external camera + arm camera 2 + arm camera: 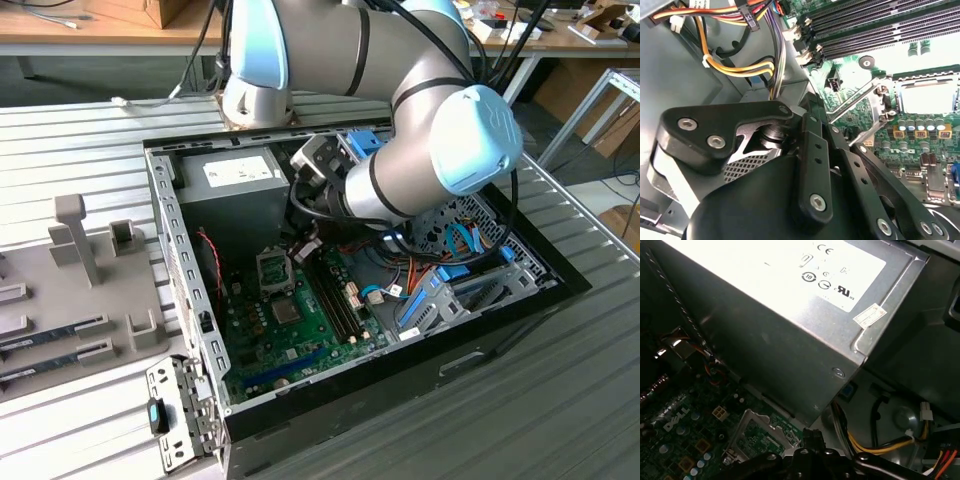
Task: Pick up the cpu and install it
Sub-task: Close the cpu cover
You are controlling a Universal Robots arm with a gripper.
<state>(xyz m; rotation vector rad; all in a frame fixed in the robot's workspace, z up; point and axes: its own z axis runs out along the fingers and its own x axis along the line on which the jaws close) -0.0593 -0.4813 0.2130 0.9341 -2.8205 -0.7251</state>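
Note:
My gripper [305, 245] hangs inside the open computer case, just above the motherboard [300, 320] and beside the processor socket [275, 270]. The socket's metal frame [927, 95] stands with its retaining lever [860, 102] lifted, and the socket's middle looks washed-out bright in the second wrist view. The gripper's black linkage [812, 160] fills the near part of that view, and its dark edge [810, 462] also shows in the first wrist view. The cpu is hidden; the gripper holds nothing.
The silver power supply [790, 315] sits close behind the gripper, with yellow and orange cables [735, 67] alongside. Memory slots [335, 295] run beside the socket, the dark square below the raised metal frame. A grey fixture tray [70, 290] holding memory sticks lies outside the case, at the exterior view's left.

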